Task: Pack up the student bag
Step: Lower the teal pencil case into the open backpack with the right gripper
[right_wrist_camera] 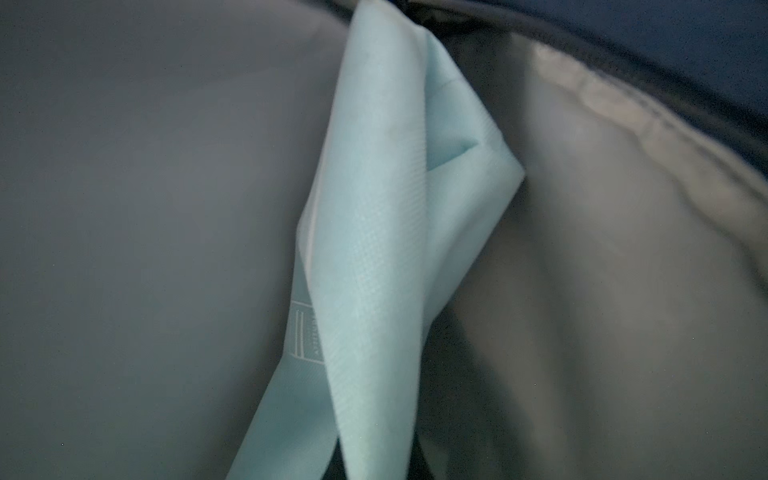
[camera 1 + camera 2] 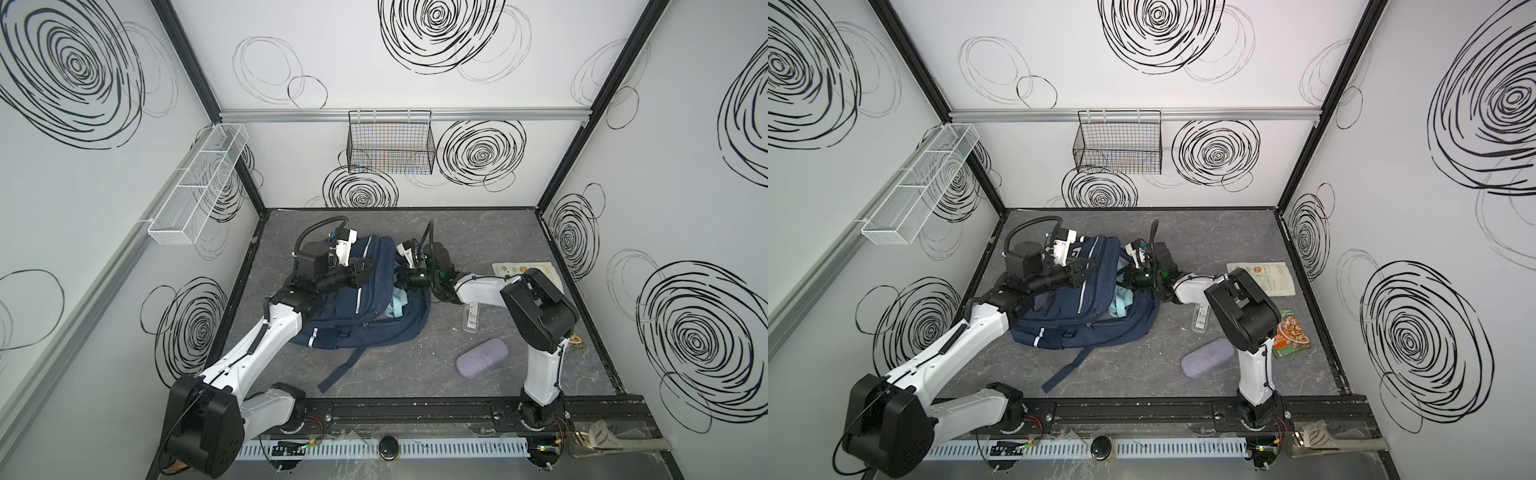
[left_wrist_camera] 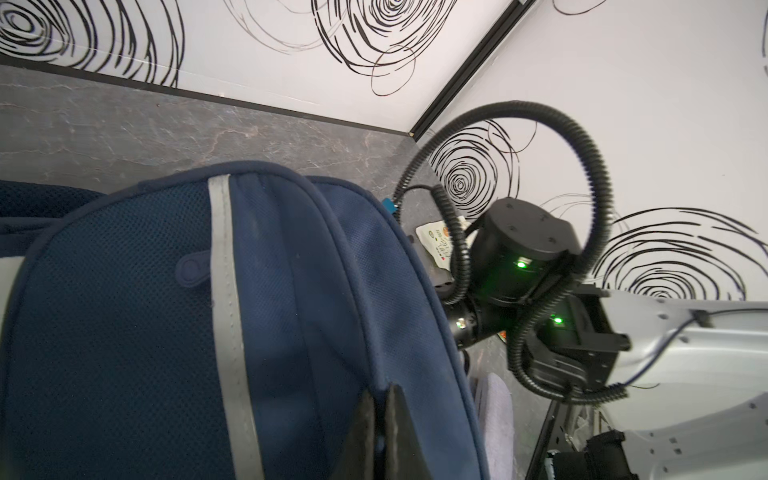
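Right gripper (image 2: 398,277) tips hidden inside bag (image 2: 395,328); pouch (image 1: 374,249) label (image 1: 305,332) blurred, perhaps lettering; left fingers (image 3: 399,432) cut off by frame edge.

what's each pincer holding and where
Left pincer pinches the student bag at its front flap's rim; right pincer is in the opening, seemingly shut on the light blue pouch.
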